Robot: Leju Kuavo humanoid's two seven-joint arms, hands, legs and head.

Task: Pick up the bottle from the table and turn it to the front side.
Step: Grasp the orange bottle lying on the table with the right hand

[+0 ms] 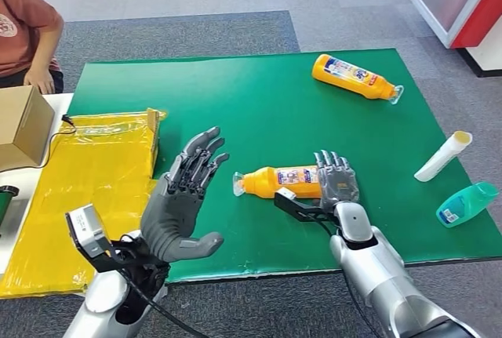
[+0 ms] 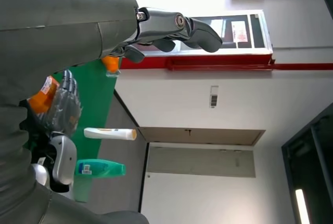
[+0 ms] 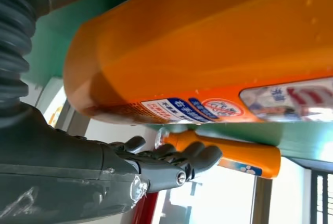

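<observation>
Reaching across the green worktop (image 1: 355, 110), the right robot hand (image 1: 336, 181) covers the base of an orange bottle (image 1: 278, 181) lying on its side; grip unclear. From its wrist, the bottle (image 3: 204, 42) looms close. The left robot hand (image 1: 183, 197) hovers spread and empty, likely awaiting the turn.

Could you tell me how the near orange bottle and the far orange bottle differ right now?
The near bottle lies mid-mat with its clear cap pointing toward the robot's left; the far bottle lies near the mat's far edge, cap pointing right. The right hand rests at the near bottle's base, fingers over it; nothing touches the far bottle. The near bottle lies level across the view, the far one slanted. Both are orange, labelled, and lying flat on the green mat.
</observation>
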